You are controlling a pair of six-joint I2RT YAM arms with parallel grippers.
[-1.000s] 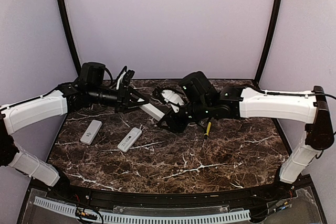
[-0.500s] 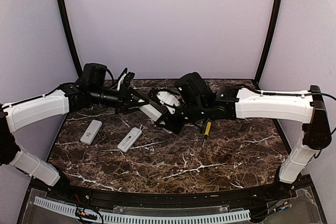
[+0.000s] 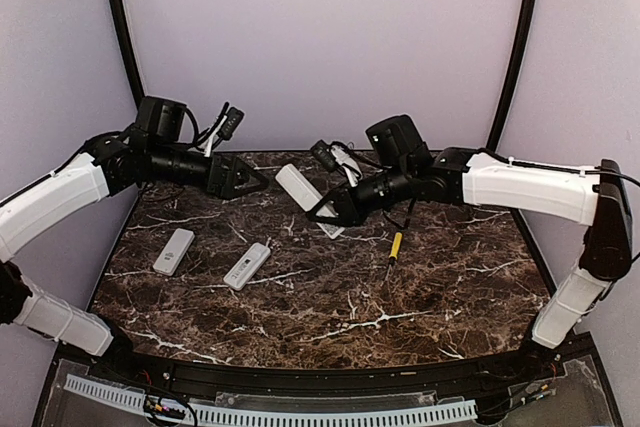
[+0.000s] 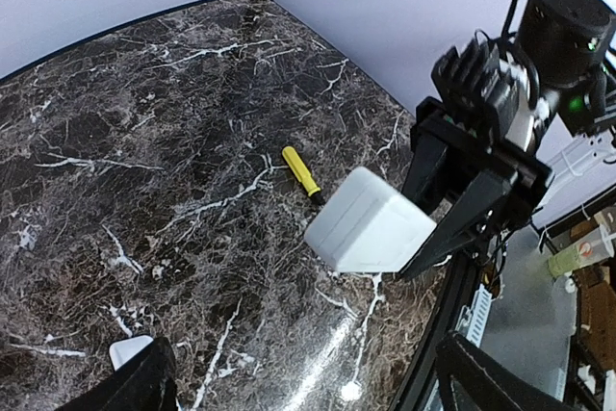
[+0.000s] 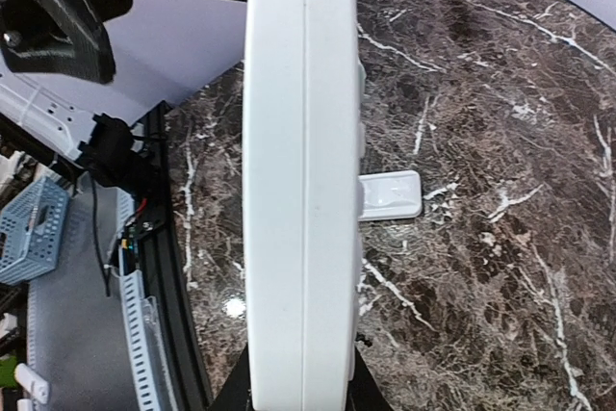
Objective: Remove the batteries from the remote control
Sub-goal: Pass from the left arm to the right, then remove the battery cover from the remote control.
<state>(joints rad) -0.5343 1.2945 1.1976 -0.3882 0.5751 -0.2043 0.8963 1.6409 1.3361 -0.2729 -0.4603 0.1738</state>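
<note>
Remote (image 5: 303, 190), edge-on, in clamp of right jaws above desk (image 3: 300, 297). Noted left jaws wide apart, empty. Cannot read markings on its hidden face.

Bare tabletop (image 3: 330, 297) lies between the nearest remote (image 3: 247, 266) and screwdriver (image 3: 395, 245).

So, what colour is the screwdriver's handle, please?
The screwdriver handle is yellow; the left wrist view shows it best.

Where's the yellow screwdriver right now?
Top view: the screwdriver lies on the table right of centre, just to the right of the right tool and the remote it holds.
</note>
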